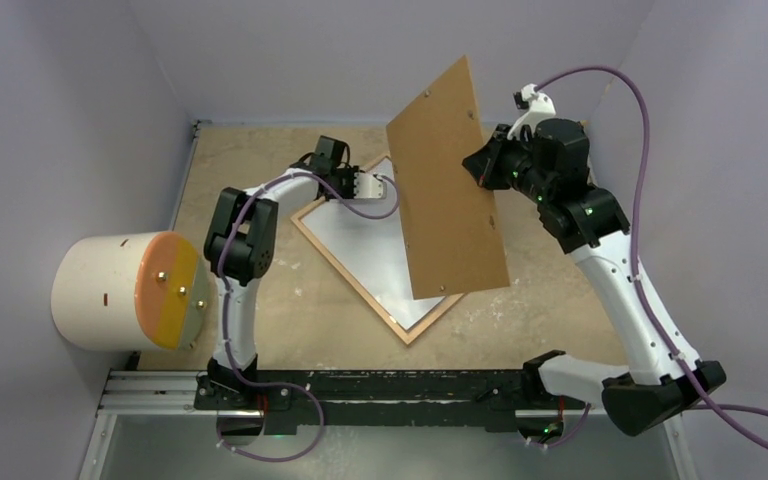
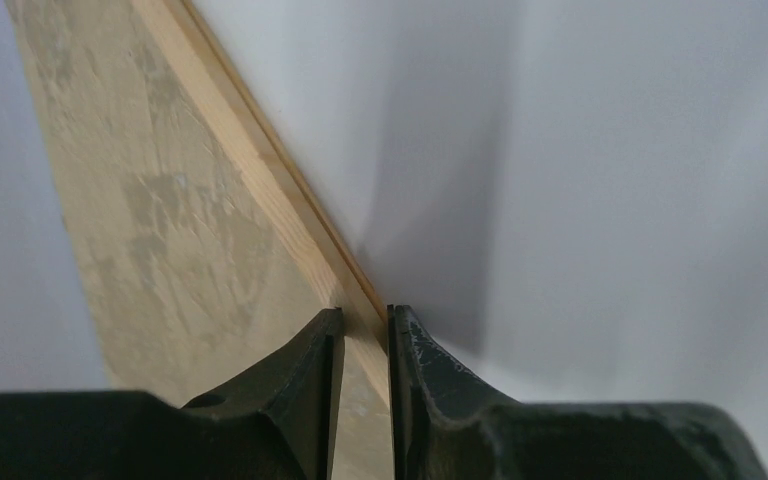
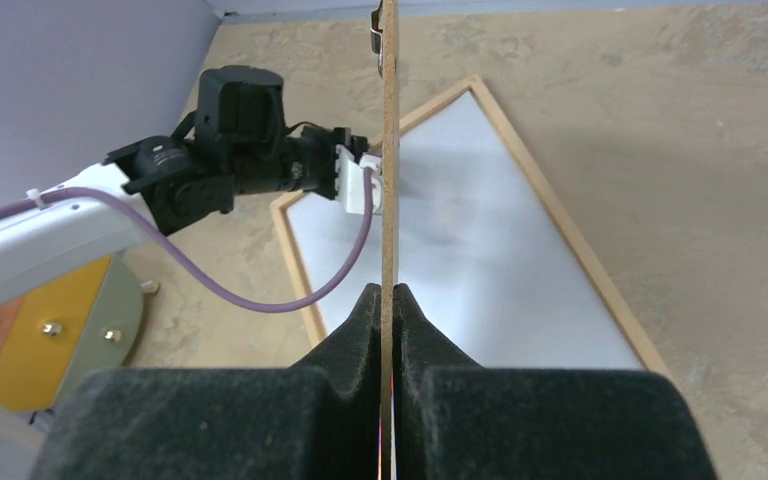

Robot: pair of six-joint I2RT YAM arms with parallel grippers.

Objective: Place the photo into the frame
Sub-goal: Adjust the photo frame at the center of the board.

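The light-wood frame (image 1: pixel 349 281) lies flat on the table, turned like a diamond. Inside it lies the photo (image 1: pixel 370 250), plain white back up. My left gripper (image 1: pixel 385 185) reaches down at the frame's far left rail. In the left wrist view its fingers (image 2: pixel 364 320) straddle that rail (image 2: pixel 260 160), one outside, one on the photo (image 2: pixel 610 200) side, shut on it. My right gripper (image 1: pixel 482 165) holds a brown backing board (image 1: pixel 447 190) upright in the air above the frame. The right wrist view shows those fingers (image 3: pixel 388 292) shut on the board's thin edge (image 3: pixel 389 150), with frame (image 3: pixel 558 215) and photo (image 3: pixel 480 260) below.
A large cream cylinder with an orange and yellow face (image 1: pixel 125 290) lies at the table's left edge, beside the left arm. Grey walls close in the back and both sides. The raised board hides the frame's right corner in the top view.
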